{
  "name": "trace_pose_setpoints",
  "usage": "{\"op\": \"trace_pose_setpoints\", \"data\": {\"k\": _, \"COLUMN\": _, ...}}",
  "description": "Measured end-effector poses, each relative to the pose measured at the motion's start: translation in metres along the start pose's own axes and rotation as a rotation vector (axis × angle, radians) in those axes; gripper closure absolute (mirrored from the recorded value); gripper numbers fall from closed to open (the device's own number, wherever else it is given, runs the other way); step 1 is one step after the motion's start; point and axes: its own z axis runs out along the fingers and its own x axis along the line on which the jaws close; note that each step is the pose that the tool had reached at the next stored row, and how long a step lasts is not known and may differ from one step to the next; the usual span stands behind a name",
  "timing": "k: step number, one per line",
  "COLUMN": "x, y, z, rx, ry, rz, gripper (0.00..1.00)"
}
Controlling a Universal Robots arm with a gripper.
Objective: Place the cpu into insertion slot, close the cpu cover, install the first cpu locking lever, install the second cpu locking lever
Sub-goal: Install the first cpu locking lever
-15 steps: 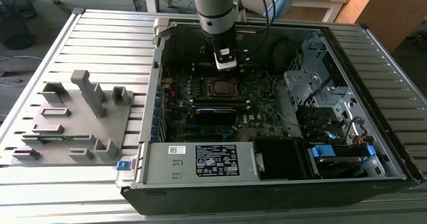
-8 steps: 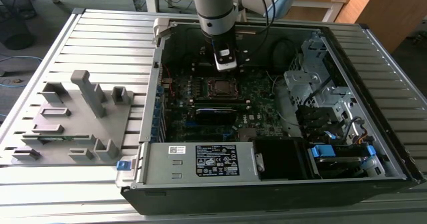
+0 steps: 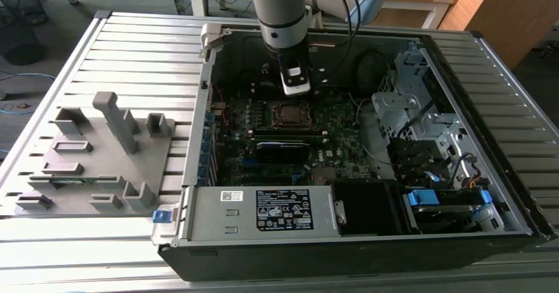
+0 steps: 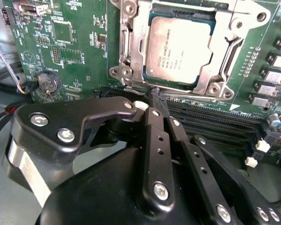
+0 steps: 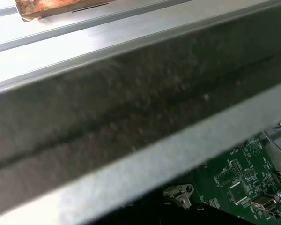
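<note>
The cpu [image 4: 178, 44] lies flat in the insertion slot [image 3: 274, 114] on the green motherboard, its grey top showing through the window of the cpu cover [image 4: 227, 44]. That silvery frame lies down flat around the chip. In the second wrist view my gripper [image 4: 156, 96] has its two black fingers [image 4: 152, 136] pressed together, shut, with nothing visible between them. The tips sit just off the socket's edge, on the memory-slot side. In the exterior view the gripper [image 3: 295, 93] hangs inside the case just beyond the socket.
The open computer case [image 3: 489, 227] surrounds the board, with a labelled power supply [image 3: 284, 208], a drive cage [image 3: 410, 110] and cables. Memory slots [image 4: 215, 122] and a coin battery [image 4: 48, 83] flank the gripper. A grey fixture with pegs [image 3: 96, 155] stands outside, at the exterior view's left.
</note>
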Motion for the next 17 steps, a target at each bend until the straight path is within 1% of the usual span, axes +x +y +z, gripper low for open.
{"op": "trace_pose_setpoints", "data": {"k": 3, "x": -0.0002, "y": -0.0012, "z": 0.0010, "rx": -0.0009, "ry": -0.0018, "rz": -0.001, "gripper": 0.89}}
{"op": "trace_pose_setpoints", "data": {"k": 6, "x": -0.0002, "y": -0.0023, "z": 0.0024, "rx": -0.0021, "ry": -0.0050, "rz": -0.003, "gripper": 0.89}}
{"op": "trace_pose_setpoints", "data": {"k": 7, "x": -0.0002, "y": -0.0023, "z": 0.0031, "rx": -0.0036, "ry": -0.0065, "rz": -0.003, "gripper": 0.89}}
{"op": "trace_pose_setpoints", "data": {"k": 9, "x": -0.0001, "y": -0.0024, "z": 0.0035, "rx": -0.0040, "ry": -0.0079, "rz": -0.004, "gripper": 0.89}}
{"op": "trace_pose_setpoints", "data": {"k": 10, "x": -0.0001, "y": -0.0024, "z": 0.0035, "rx": -0.0045, "ry": -0.0077, "rz": -0.003, "gripper": 0.89}}
{"op": "trace_pose_setpoints", "data": {"k": 11, "x": -0.0001, "y": -0.0025, "z": 0.0035, "rx": -0.0073, "ry": -0.0067, "rz": -0.003, "gripper": 0.89}}
{"op": "trace_pose_setpoints", "data": {"k": 14, "x": -0.0001, "y": -0.0022, "z": 0.0036, "rx": -0.0210, "ry": -0.0012, "rz": 0.001, "gripper": 0.89}}
{"op": "trace_pose_setpoints", "data": {"k": 16, "x": -0.0003, "y": -0.0020, "z": 0.0023, "rx": -0.0232, "ry": -0.0006, "rz": 0.002, "gripper": 0.89}}
{"op": "trace_pose_setpoints", "data": {"k": 17, "x": -0.0006, "y": -0.0017, "z": 0.0005, "rx": -0.0230, "ry": -0.0005, "rz": 0.002, "gripper": 0.89}}
